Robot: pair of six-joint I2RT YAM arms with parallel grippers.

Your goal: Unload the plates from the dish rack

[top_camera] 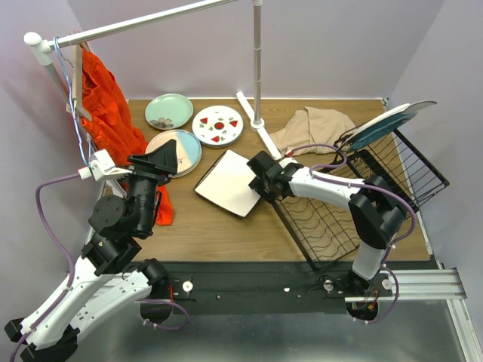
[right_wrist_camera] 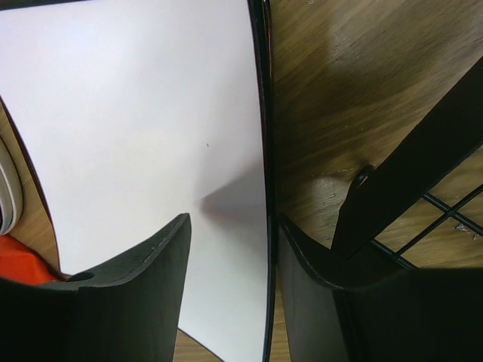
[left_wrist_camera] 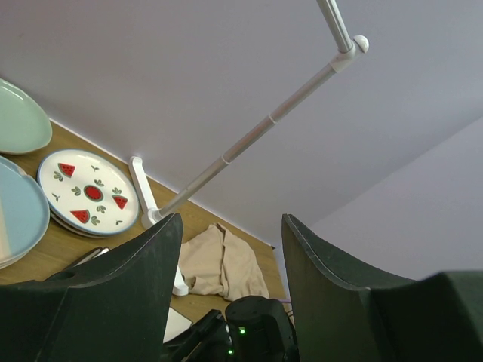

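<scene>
Seen from above, two robot arms are working over a wooden worktop [top_camera: 226, 234]. The right gripper [top_camera: 259, 179] is reaching across to the right edge of a square white plate [top_camera: 225, 183], which is resting on the worktop just left of the black wire dish rack [top_camera: 332, 226]. In the right wrist view, the jaws are standing apart and straddling the plate's dark rim. One finger is over the white face and the other is outside it, above bare wood, so they are clamping nothing.

The left gripper [top_camera: 163, 158] is hovering near the worktop's left side, jaws wide and empty, pointing toward the back wall.

Three round plates, two of them with more plates underneath, are sitting unloaded at the back left: a pale green plate [top_camera: 169, 111], a watermelon-patterned plate [top_camera: 217, 125] and a pink-and-blue plate [top_camera: 189, 147], which is partly hidden by the left gripper. A teal scalloped plate [top_camera: 389, 124] is leaning in the rack's upright section at the far right, tilting out beyond the wires. A paler rim is showing behind it, possibly another plate. A beige cloth [top_camera: 313, 128] is lying crumpled behind the rack.

The likely risks:
- If the right gripper pulls away sideways rather than lifting, the inner finger may catch the rim. That could drag the square plate against the rack or toward the pink-and-blue plate.
- The teal plate looks precariously tilted, so a nudge to the rack while an arm is reaching for it could tip the plate off the far side.
</scene>
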